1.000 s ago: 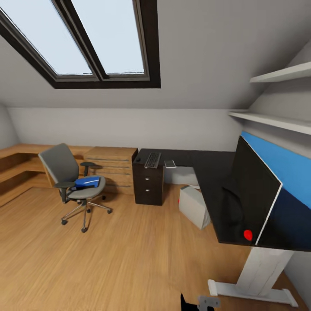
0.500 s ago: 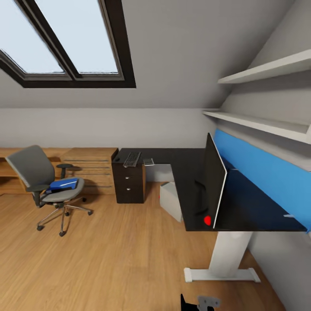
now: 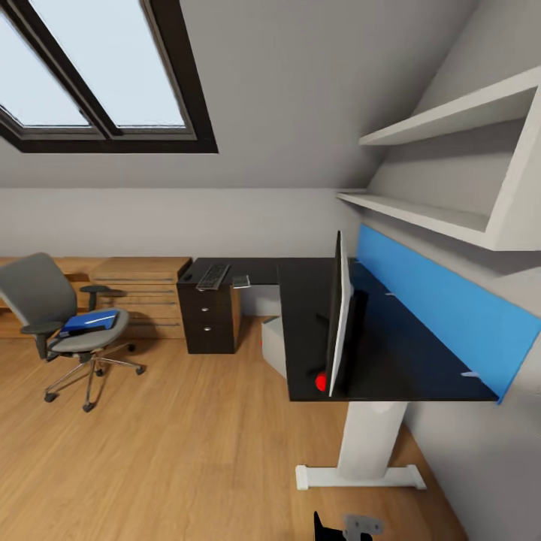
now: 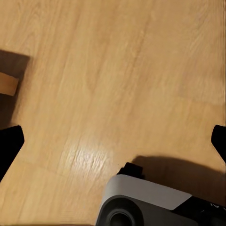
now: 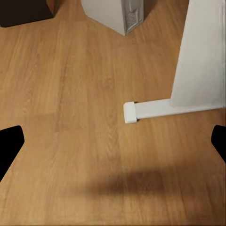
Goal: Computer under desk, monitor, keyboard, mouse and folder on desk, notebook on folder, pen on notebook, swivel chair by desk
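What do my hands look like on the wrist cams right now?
Little shows. In each wrist view the left hand and right hand appear as two flat black fingertips at opposite edges of the picture, wide apart over wooden floor. The head view shows a small black and grey robot part at its lower edge.

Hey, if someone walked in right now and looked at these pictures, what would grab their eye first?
Probably the bright blue panel along the wall behind the black desk, with the monitor standing edge-on to the head view. Next, the big skylight in the sloped ceiling. Then the grey swivel chair out on the wooden floor, apart from the desk, with a blue folder on its seat.
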